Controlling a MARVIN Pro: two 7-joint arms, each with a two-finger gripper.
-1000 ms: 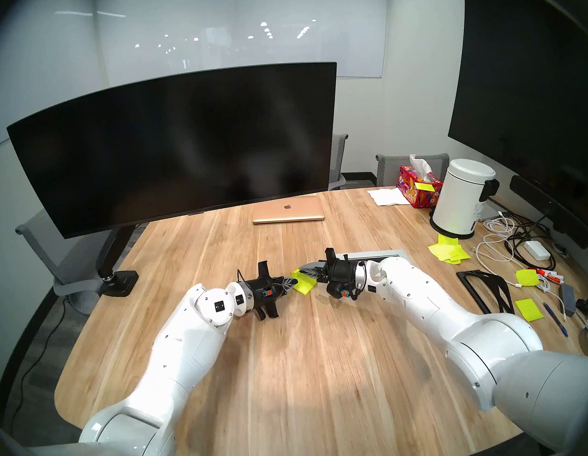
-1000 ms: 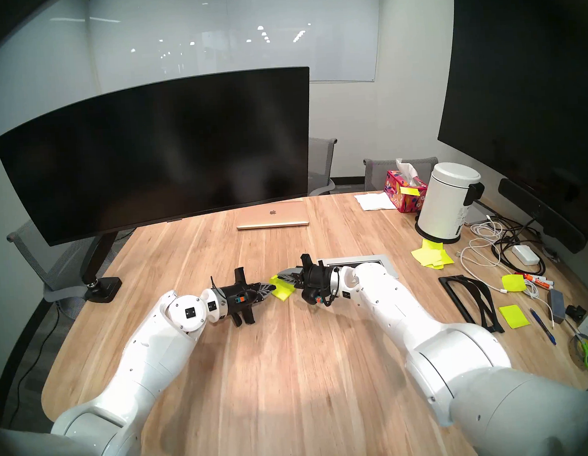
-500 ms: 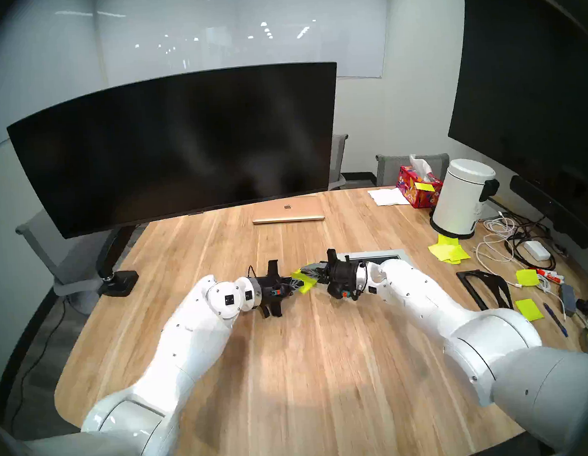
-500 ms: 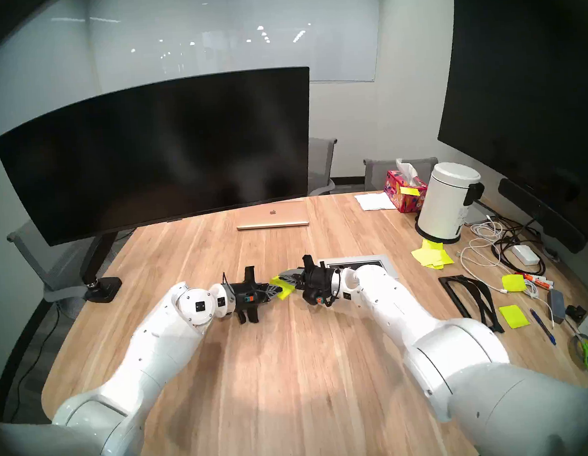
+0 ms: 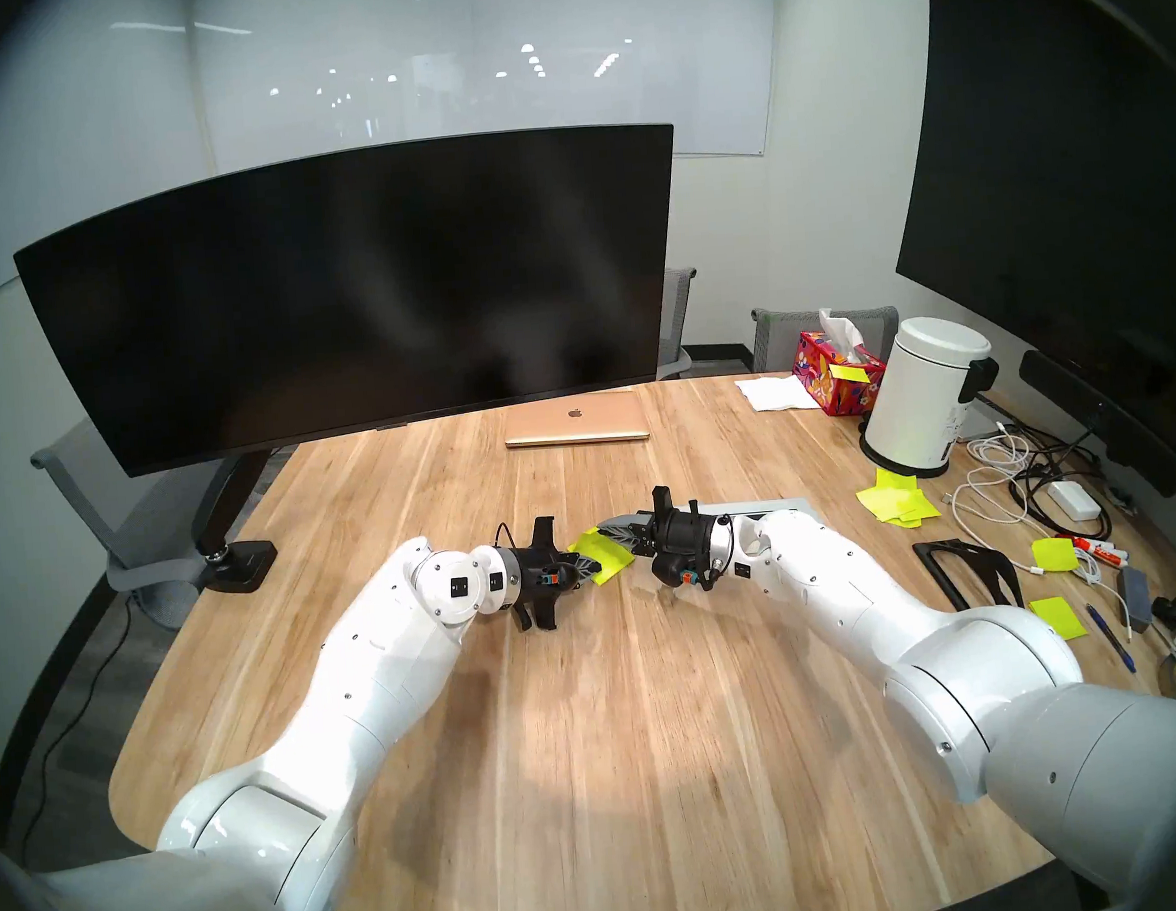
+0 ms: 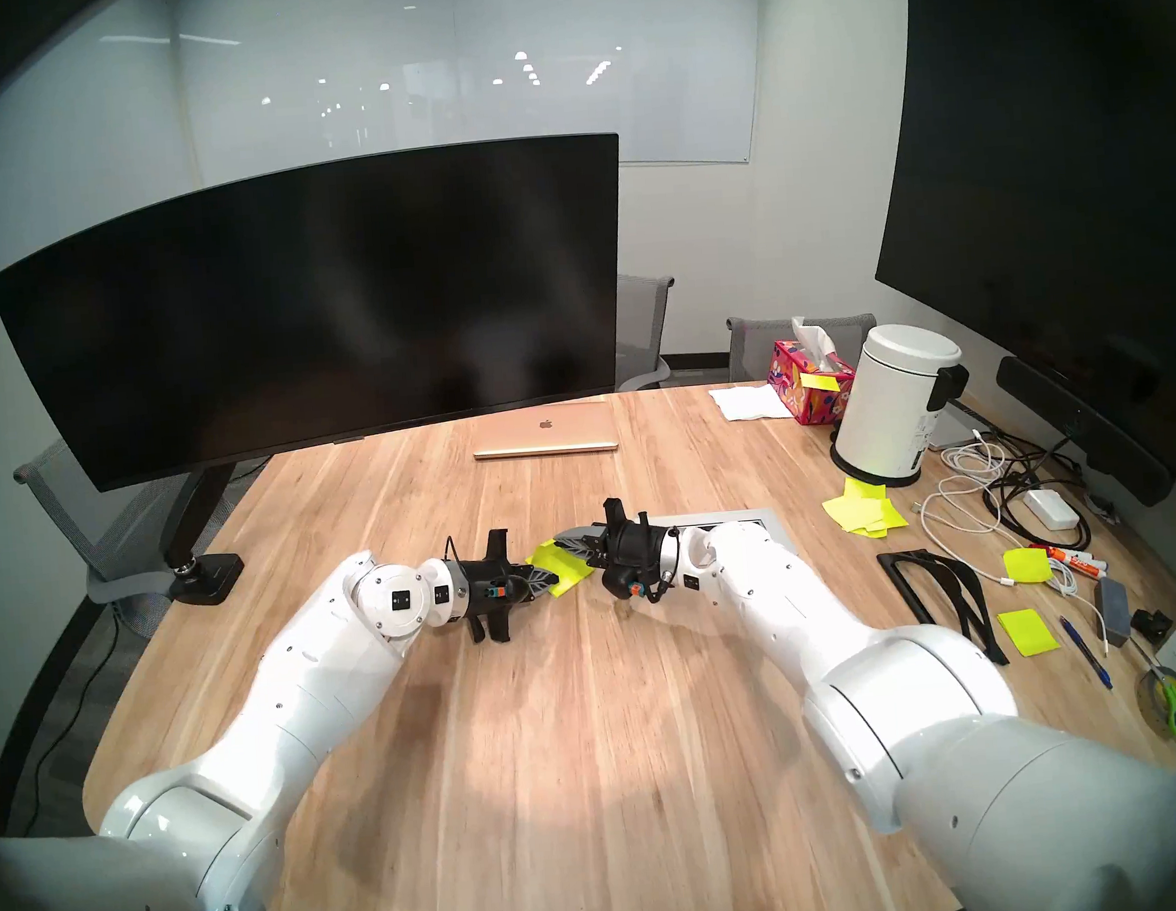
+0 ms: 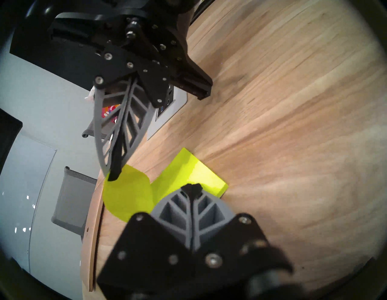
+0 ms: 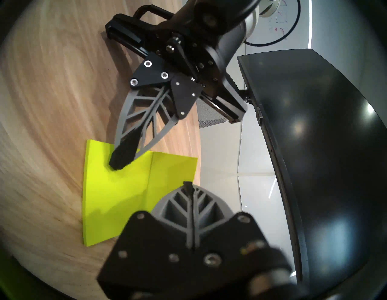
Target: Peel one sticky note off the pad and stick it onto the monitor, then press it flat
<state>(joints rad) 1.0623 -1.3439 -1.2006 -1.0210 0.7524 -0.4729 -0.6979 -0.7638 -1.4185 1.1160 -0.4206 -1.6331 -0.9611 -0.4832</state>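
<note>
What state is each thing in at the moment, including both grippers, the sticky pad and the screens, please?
left gripper: shut, pressing on the pad.
right gripper: shut on the sticky note's corner.
sticky note: partly peeled, bent upward, one edge joined to the pad.
pad: pressed down by the left gripper's shut fingertips.
monitor: screen black, no note on it.
laptop: lid closed.

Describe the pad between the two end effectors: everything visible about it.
The pad is a thin square stack of blank neon yellow-green paper, lying on the wooden table. The shut left end effector presses on its top face. Its top sheet is peeled up, still joined along one edge, and the shut right end effector grips that sheet's curled free end.
</note>
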